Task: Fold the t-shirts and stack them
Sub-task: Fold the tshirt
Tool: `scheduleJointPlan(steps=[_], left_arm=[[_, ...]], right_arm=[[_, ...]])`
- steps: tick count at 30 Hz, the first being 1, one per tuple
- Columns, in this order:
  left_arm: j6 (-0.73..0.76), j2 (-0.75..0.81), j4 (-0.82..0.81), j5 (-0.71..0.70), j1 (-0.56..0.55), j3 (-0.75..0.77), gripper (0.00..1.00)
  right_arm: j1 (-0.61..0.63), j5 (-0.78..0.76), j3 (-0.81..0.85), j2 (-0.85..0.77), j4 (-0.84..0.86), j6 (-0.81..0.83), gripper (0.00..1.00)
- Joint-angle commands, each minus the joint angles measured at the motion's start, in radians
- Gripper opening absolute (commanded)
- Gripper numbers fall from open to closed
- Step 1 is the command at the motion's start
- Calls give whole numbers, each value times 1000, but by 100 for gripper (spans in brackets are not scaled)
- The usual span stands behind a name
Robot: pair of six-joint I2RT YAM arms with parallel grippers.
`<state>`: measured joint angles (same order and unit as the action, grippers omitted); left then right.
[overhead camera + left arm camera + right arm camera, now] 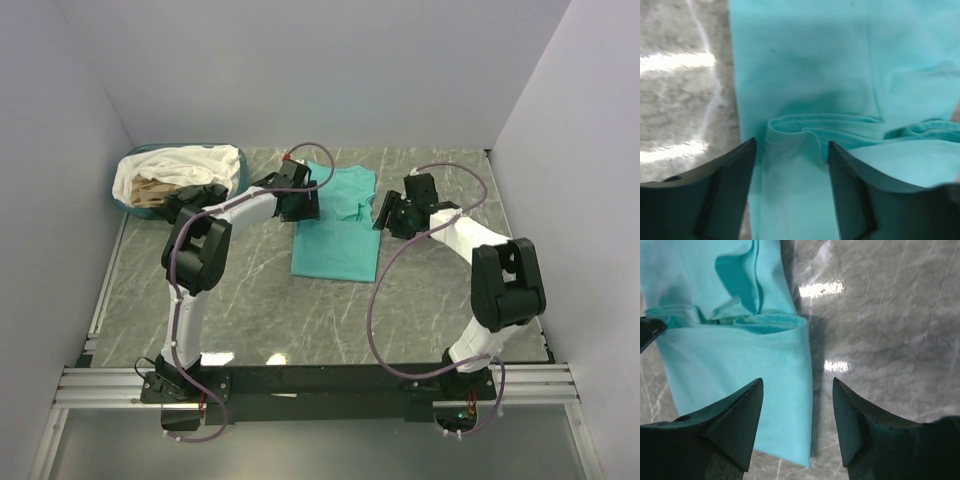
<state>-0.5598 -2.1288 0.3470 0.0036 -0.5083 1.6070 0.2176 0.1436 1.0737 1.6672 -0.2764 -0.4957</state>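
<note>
1. Spread on the grey marbled table (250, 290): 1 plain teal-green t-shirt (335, 235), lying as a long rectangle with its collar end farthest from the arm bases.
2. At the middle of the left edge of that t-shirt: the left gripper (300, 203), tilted down over the cloth.
3. In the left wrist view: left gripper (790, 145) with both dark fingers (730, 180) standing apart, a rolled fold of the t-shirt (805, 65) lying in the gap between them; no pinch on the cloth visible.
4. Just beside the far-right edge of the t-shirt: the right gripper (392, 215), also angled down.
5. In the right wrist view: right gripper (797, 382) parted, 1 finger (735, 415) above the t-shirt (735, 355), the other above bare table (880, 315), the cloth's doubled-over right edge running between the 2 tips; nothing clamped.
6. Well to the left of the t-shirt, at the far-left corner of the table: an oval teal-rimmed basket (178, 146) holding a bunched white t-shirt (185, 160) and beige cloth (152, 190).
</note>
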Motion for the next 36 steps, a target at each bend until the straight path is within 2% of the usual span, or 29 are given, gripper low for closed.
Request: scheduleJointPlan(steps=[1, 3, 4, 9, 10, 12, 14, 15, 16, 17, 21, 24, 32, 36], left_arm=[[28, -22, 58, -93, 7, 77, 62], [34, -40, 64, -90, 11, 85, 58], [34, -46, 70, -83, 11, 90, 51], [37, -68, 61, -36, 13, 87, 34], [37, -65, 55, -30, 13, 85, 27], [37, -54, 44, -16, 13, 77, 24], [37, -43, 30, -11, 13, 74, 15], [35, -39, 29, -11, 13, 73, 11], [37, -33, 21, 1, 13, 70, 2], [35, -28, 20, 6, 13, 68, 1], [37, 4, 0, 27, 13, 47, 1], [32, 36, -17, 22, 13, 18, 1], [20, 187, -74, 7, 13, -101, 1], [18, 204, -71, -1, 16, -128, 1]], right_arm=[[-7, 24, 66, 60, 19, 11, 64], [-11, 2, 95, 84, 11, 13, 63], [-9, 1, 104, 106, 9, 17, 63], [-11, 16, 153, 158, 2, 23, 61], [-11, 22, 158, 172, 3, 23, 60], [-11, 37, 172, 187, 8, 26, 56], [-12, 39, 189, 209, 5, 28, 51], [-12, 43, 196, 216, 3, 29, 47], [-11, 50, 209, 229, 2, 31, 42], [-12, 54, 210, 232, 0, 32, 37], [-11, 66, 219, 235, 0, 37, 12], [-12, 83, 219, 229, 3, 43, 0], [-9, 122, 181, 149, 28, 51, 0], [-9, 152, 167, 118, 42, 52, 0]])
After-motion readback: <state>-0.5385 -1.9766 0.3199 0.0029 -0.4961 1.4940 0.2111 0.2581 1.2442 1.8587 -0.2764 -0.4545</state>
